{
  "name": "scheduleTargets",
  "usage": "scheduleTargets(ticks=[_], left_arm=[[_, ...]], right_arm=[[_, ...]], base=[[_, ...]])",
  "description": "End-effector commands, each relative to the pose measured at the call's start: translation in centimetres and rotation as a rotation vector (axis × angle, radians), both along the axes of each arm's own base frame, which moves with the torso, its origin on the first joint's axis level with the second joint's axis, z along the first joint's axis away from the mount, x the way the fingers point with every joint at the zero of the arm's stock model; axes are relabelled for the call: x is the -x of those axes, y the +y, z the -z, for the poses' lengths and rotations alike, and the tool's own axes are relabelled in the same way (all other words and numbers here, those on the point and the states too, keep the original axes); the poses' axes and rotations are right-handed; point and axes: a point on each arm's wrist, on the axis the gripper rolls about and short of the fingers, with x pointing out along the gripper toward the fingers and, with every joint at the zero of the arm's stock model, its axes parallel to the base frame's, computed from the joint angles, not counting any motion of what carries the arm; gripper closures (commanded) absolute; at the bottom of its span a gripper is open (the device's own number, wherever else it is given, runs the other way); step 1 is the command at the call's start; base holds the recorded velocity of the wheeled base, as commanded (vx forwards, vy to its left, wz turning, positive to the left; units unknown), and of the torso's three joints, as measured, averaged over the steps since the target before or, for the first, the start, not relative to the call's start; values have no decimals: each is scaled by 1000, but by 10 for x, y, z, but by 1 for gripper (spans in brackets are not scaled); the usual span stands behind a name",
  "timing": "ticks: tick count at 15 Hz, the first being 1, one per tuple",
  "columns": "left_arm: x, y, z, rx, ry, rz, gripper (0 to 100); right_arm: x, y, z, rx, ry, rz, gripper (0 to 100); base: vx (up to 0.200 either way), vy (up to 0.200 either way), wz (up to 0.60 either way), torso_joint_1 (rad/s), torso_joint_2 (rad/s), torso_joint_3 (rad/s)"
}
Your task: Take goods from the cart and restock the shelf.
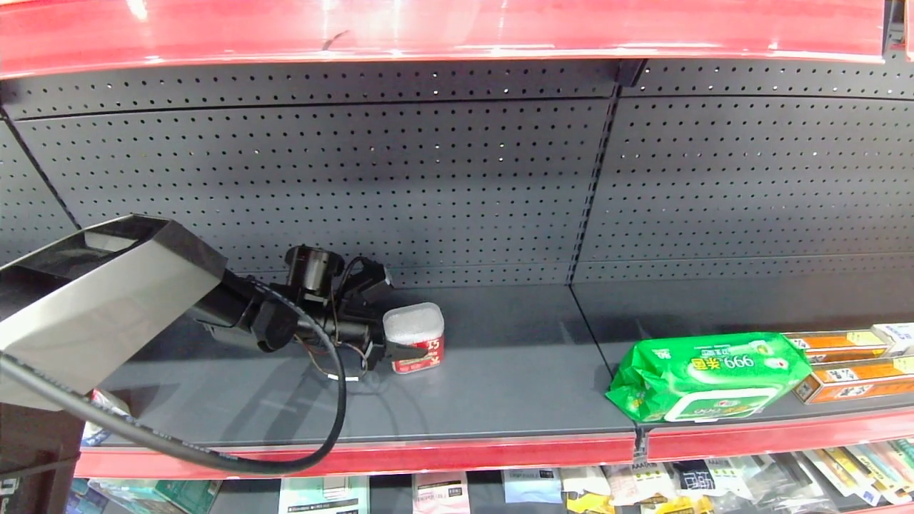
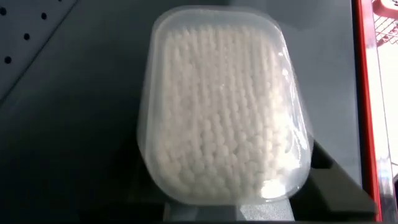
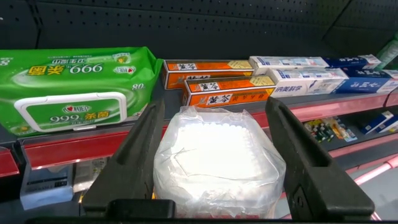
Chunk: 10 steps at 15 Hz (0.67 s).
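A clear tub of cotton swabs (image 1: 413, 335) with a red label stands on the grey shelf board (image 1: 500, 385), left of the shelf's middle. My left gripper (image 1: 403, 344) reaches in from the left and is shut on the tub's sides. In the left wrist view the swab tub (image 2: 224, 106) is seen from above, with dark fingers (image 2: 333, 177) at its lower flanks. My right gripper (image 3: 216, 124) is shut on a white plastic-wrapped packet (image 3: 217, 165), held in front of the shelf's red edge (image 3: 74, 146).
A green pack of wet wipes (image 1: 707, 375) (image 3: 68, 87) lies at the right front of the shelf. Orange boxes (image 1: 850, 368) (image 3: 224, 87) and white-blue boxes (image 3: 323, 74) lie beyond it. Small goods (image 1: 643, 485) fill the shelf below. A perforated back panel (image 1: 428, 185) closes the rear.
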Motion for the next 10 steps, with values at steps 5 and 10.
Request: scheduleTargets(ticks=[5,10], left_arm=[[14,23,-13,26,-4,-1,100],[30,54,-14,18,-39,-9,100]], right_arm=[[0,0,-1,1,-2,0,100],[-3,-1,-4,0,1,-1,100]], base=[[0,0,0,0,0,0],[0,0,0,0,0,0]])
